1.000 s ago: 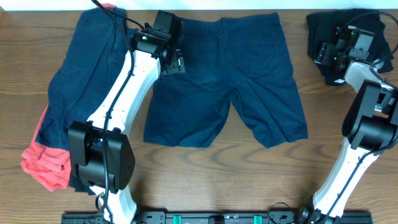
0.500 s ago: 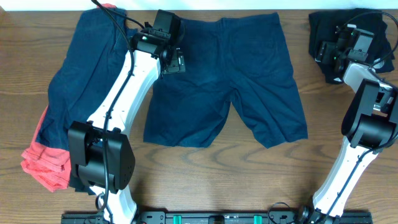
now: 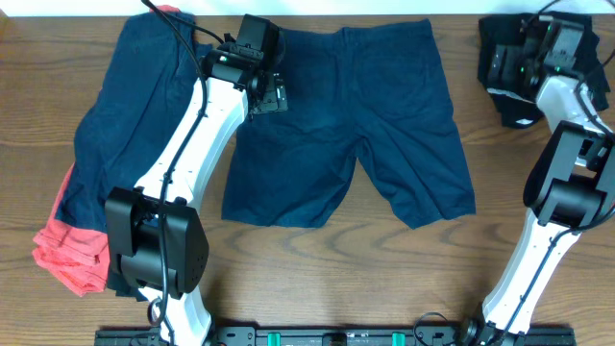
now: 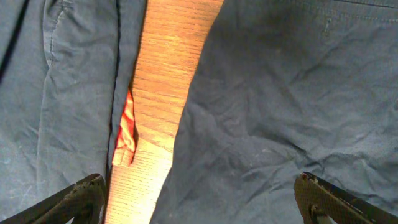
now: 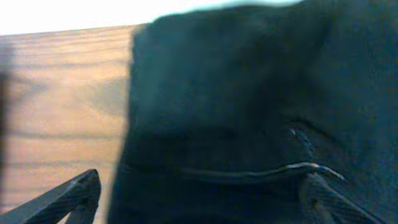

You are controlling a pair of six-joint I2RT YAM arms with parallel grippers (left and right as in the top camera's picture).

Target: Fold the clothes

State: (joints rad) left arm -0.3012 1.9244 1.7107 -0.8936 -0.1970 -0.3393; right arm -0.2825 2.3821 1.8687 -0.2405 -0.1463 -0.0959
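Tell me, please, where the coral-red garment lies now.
In the overhead view, the coral-red garment lies on the left side of the table, mostly covered by the left navy shorts.

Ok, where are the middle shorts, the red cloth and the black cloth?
middle shorts (image 3: 356, 106), overhead view, on the seat.
red cloth (image 3: 67, 255), overhead view, on its lower left corner.
black cloth (image 5: 249, 93), right wrist view, on its middle.
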